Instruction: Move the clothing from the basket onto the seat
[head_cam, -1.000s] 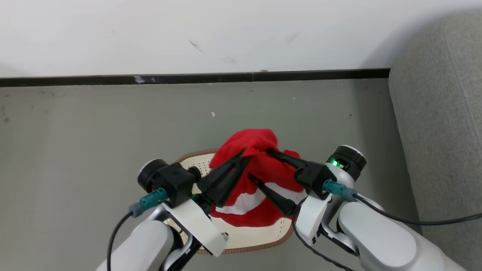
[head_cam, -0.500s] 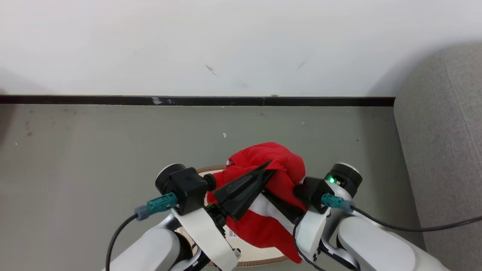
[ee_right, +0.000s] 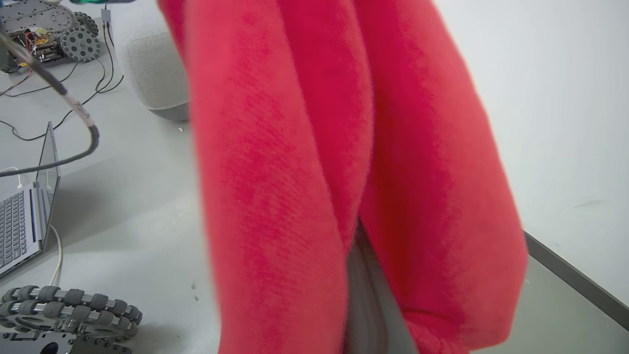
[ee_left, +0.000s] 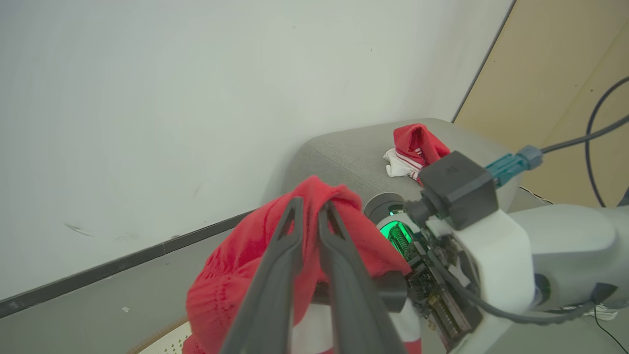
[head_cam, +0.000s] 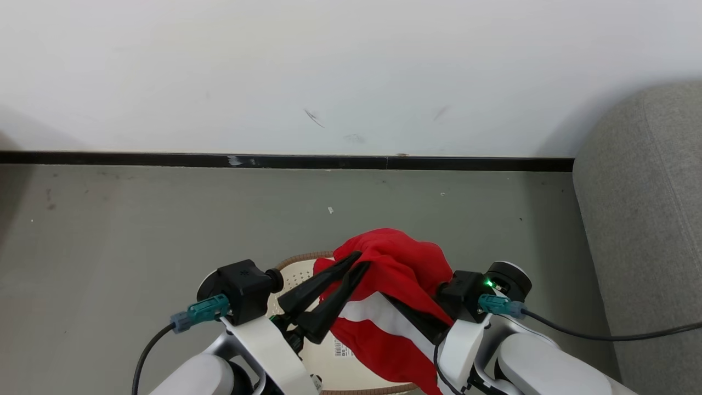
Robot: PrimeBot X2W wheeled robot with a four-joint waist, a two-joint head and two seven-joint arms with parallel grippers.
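The clothing (head_cam: 403, 263) is a bunched red garment with a white panel, hanging above the cream basket (head_cam: 299, 271), whose brown rim and labelled bottom show beneath it. My left gripper (head_cam: 359, 260) is shut on the garment's upper fold; in the left wrist view its fingers (ee_left: 287, 236) pinch the red fabric (ee_left: 231, 285). My right gripper (head_cam: 395, 304) is shut on the clothing, its fingers mostly buried under the cloth. Red fabric (ee_right: 275, 172) drapes over that gripper in the right wrist view. The grey seat (head_cam: 641, 219) stands to the right; another red-and-white garment (ee_left: 417, 147) lies on it.
A white wall with a black baseboard (head_cam: 329, 162) runs behind the grey floor. In the right wrist view an open laptop (ee_right: 24, 221), cables and a roller wheel (ee_right: 69, 300) lie on the floor, with a small wheeled machine (ee_right: 49, 29) further off.
My right gripper has gone from open to shut on the clothing. My left gripper has raised the garment off the basket. The head camera has tilted, so the baseboard sits lower in view.
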